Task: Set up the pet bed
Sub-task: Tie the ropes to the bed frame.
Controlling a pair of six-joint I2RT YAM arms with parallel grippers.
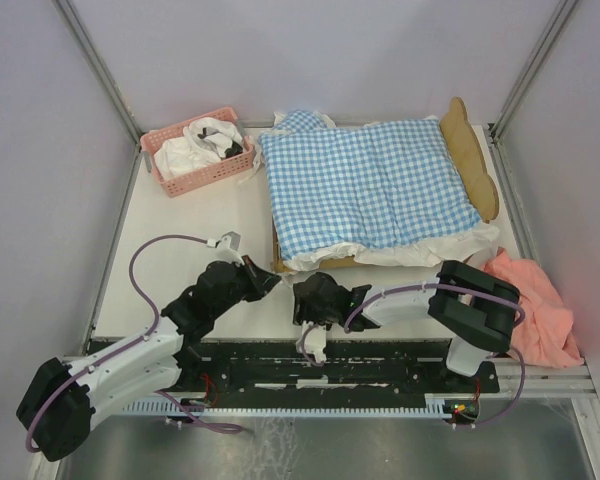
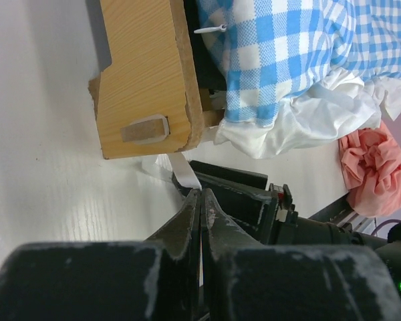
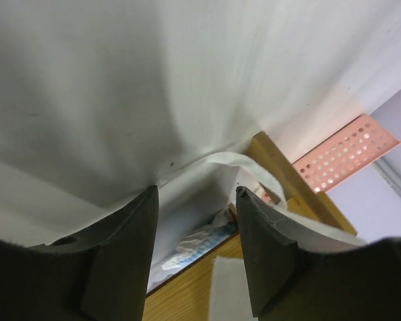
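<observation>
The pet bed (image 1: pixel 477 160) lies on the table with its wavy wooden headboard at the right. Blue-white gingham bedding (image 1: pixel 365 185) covers it. Both grippers sit at its near left corner. My left gripper (image 1: pixel 270 281) (image 2: pixel 202 192) is shut. A white strap (image 2: pixel 182 168) from under the wooden end board (image 2: pixel 144 73) reaches its tips, and I cannot tell whether it is pinched. My right gripper (image 1: pixel 306 300) (image 3: pixel 197 190) is open, and its jaws point at the frame's corner (image 3: pixel 187 301). A white strap loop (image 3: pixel 254 166) curls just past them, held by neither.
A pink basket (image 1: pixel 198 150) (image 3: pixel 341 152) with white and dark cloth stands at the back left. A crumpled pink cloth (image 1: pixel 535 305) (image 2: pixel 374 170) lies at the near right table edge. White fabric (image 1: pixel 450 243) spills out from under the gingham bedding.
</observation>
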